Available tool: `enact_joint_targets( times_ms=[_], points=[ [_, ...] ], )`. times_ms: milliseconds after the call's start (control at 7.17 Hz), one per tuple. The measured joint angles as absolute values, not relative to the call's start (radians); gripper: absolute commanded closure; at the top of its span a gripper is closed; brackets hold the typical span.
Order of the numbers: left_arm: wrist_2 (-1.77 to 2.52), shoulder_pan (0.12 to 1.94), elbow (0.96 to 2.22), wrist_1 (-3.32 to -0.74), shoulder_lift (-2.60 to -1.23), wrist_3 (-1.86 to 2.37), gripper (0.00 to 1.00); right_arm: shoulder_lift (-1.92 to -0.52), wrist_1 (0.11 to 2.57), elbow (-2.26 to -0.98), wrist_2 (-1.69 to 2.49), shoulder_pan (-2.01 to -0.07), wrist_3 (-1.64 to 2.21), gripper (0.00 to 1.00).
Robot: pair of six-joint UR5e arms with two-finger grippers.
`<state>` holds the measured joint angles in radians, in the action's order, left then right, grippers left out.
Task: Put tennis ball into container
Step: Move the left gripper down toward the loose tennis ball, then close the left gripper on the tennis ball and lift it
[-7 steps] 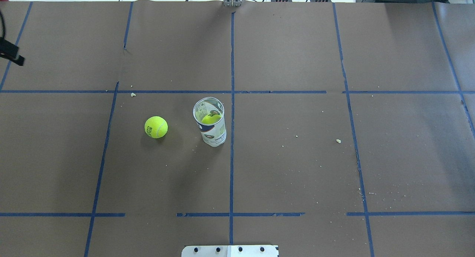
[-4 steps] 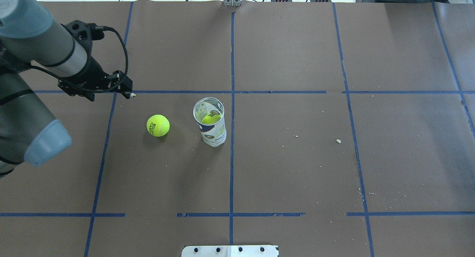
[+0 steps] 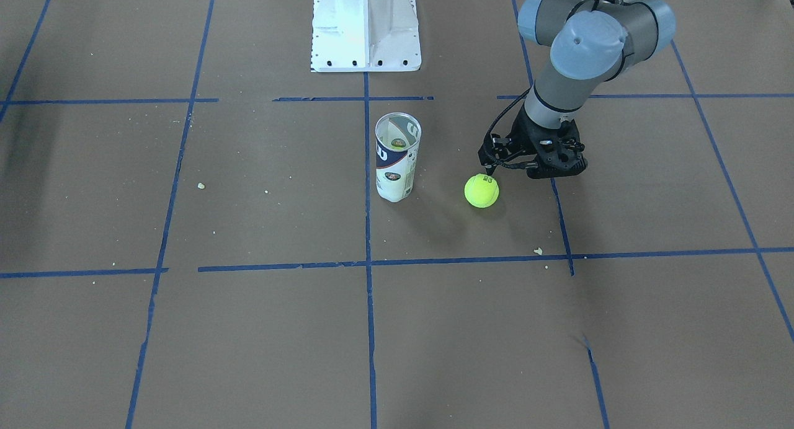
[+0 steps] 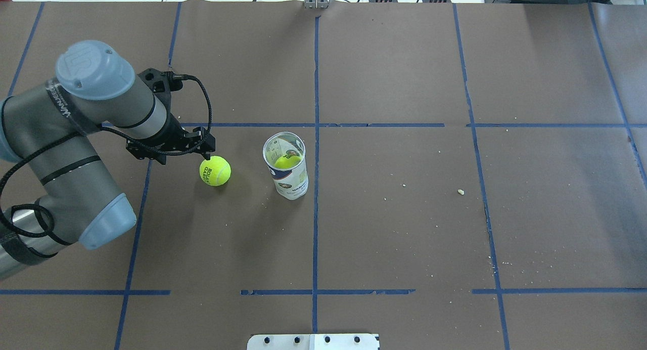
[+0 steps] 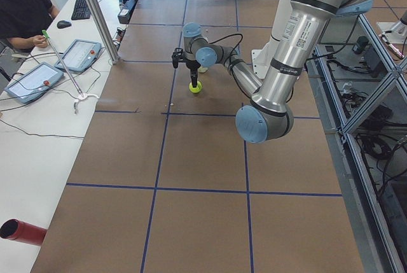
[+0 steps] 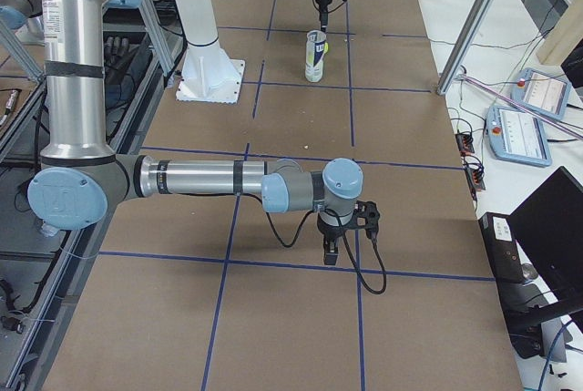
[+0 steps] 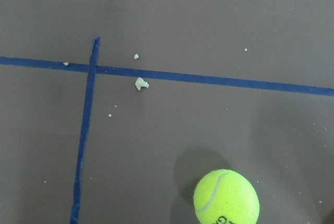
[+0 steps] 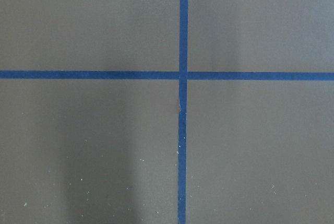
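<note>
The tennis ball (image 4: 215,171) lies on the brown table, left of the container (image 4: 286,165), a clear upright tube with a white and navy label. A second yellow ball (image 4: 286,161) sits inside the tube. My left gripper (image 4: 207,147) hangs pointing down just above the loose ball's far-left side, not holding it. Its fingers are wide open. The left wrist view shows the ball (image 7: 226,197) at the bottom, with no fingers visible. My right gripper (image 6: 330,254) points down at bare table far from both, and its state is unclear.
The white robot base (image 3: 366,29) stands on the near side of the tube. Blue tape lines and small crumbs (image 7: 141,83) mark the paper. An operator (image 5: 22,6) with tablets sits at a side table, where a red cylinder (image 5: 22,231) lies.
My left arm has swung in from the left edge to just over the loose ball. The ball shifted slightly right at the start. The tube has not moved.
</note>
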<state>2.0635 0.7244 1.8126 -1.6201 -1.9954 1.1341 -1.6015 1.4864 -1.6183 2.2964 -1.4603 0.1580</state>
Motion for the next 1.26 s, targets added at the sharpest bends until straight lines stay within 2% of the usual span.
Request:
enact_joint_targets(
  times_ms=[1256],
  points=[
    [2.049,0.66,1.627,-1.813,-2.035,1.138,0.0,-1.601,1.486,-1.618,2.296,-1.46,0.158,0.0]
  ],
)
